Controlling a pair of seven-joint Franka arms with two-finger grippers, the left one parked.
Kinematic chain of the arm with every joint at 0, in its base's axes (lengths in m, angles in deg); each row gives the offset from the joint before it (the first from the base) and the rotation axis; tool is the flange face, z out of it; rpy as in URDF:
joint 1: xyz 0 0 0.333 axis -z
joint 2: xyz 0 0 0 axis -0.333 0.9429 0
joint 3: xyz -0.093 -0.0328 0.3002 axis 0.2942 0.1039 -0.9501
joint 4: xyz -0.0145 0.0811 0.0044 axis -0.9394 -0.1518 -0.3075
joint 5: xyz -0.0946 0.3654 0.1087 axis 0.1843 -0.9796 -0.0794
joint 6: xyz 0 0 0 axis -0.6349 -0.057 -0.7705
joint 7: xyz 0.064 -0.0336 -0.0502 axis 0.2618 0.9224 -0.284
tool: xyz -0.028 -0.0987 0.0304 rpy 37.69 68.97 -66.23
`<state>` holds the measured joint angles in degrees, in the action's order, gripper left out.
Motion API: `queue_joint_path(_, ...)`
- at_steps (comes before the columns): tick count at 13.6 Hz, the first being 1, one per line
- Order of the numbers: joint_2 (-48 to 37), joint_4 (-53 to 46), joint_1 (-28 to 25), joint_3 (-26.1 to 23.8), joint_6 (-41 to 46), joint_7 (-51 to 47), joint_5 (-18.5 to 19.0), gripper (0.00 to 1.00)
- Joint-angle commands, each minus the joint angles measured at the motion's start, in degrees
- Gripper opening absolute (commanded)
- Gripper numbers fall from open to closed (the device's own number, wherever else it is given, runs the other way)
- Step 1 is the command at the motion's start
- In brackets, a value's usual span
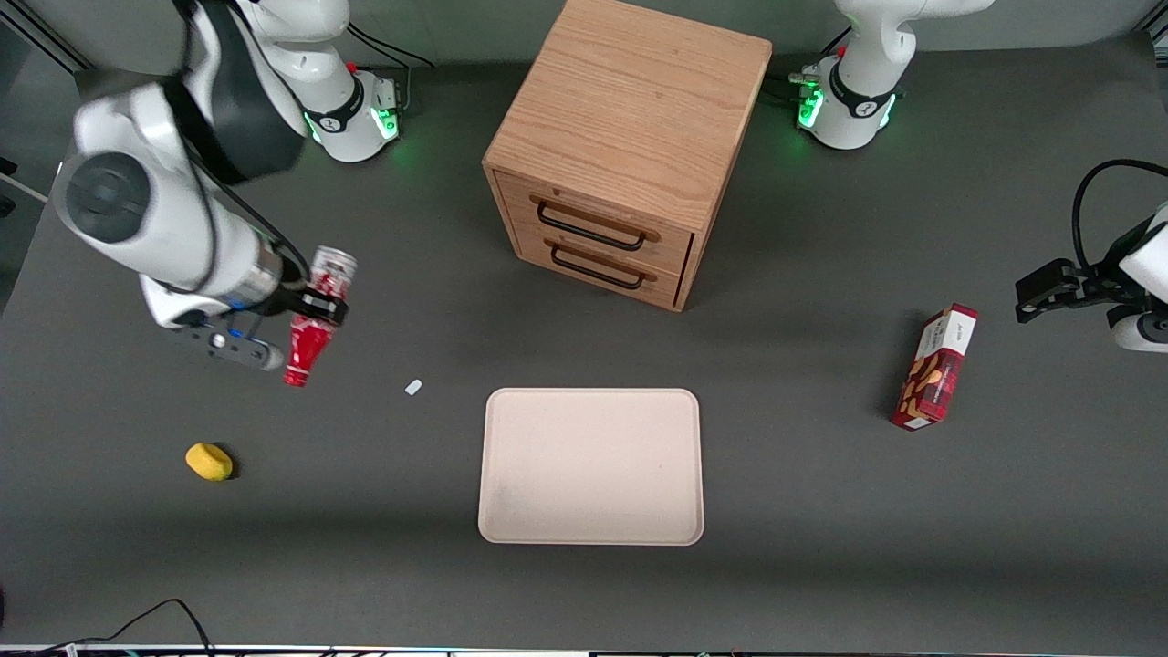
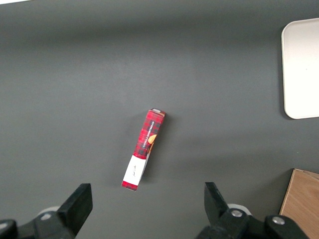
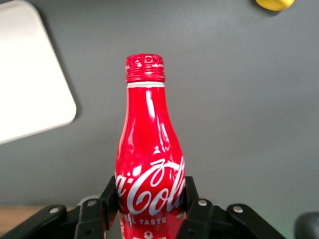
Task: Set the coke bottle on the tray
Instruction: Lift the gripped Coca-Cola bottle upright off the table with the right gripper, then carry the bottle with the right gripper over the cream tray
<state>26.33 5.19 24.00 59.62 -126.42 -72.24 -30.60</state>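
Observation:
My right gripper (image 1: 319, 308) is shut on the coke bottle (image 1: 312, 321), a slim red bottle with white script. It holds the bottle in the air, tilted, red cap down toward the table and silver base up. In the right wrist view the fingers (image 3: 110, 195) clamp the bottle (image 3: 148, 149) at its lower body. The beige tray (image 1: 591, 465) lies flat on the dark table nearer the front camera than the cabinet, well apart from the bottle, toward the parked arm's end. A corner of the tray shows in the right wrist view (image 3: 30, 94).
A wooden two-drawer cabinet (image 1: 620, 146) stands farther from the front camera than the tray. A yellow object (image 1: 209, 461) and a small white scrap (image 1: 413, 387) lie near the gripper. A red and white snack box (image 1: 935, 367) lies toward the parked arm's end.

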Motion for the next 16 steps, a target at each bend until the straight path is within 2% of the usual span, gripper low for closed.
queue_joint_path(1, 0.99, -9.29, -6.46, 8.36, 8.51, 9.13, -2.4, 0.0)
queue_joint_path(3, 3.0, -13.68, -10.42, 12.25, 10.8, 12.74, -2.49, 0.0)
queue_joint_path(7, 14.05, -22.9, -12.28, 11.83, 10.9, 13.99, -4.24, 0.0)
queue_joint_path(10, 25.83, -32.48, -17.11, 11.64, 9.15, 12.94, -3.98, 0.0)
queue_joint_path(14, 35.51, -34.36, -23.26, 12.61, -4.27, 6.26, -2.93, 0.0)
queue_joint_path(16, 39.64, -34.44, -26.5, 15.23, -10.52, 3.19, -2.4, 0.0)
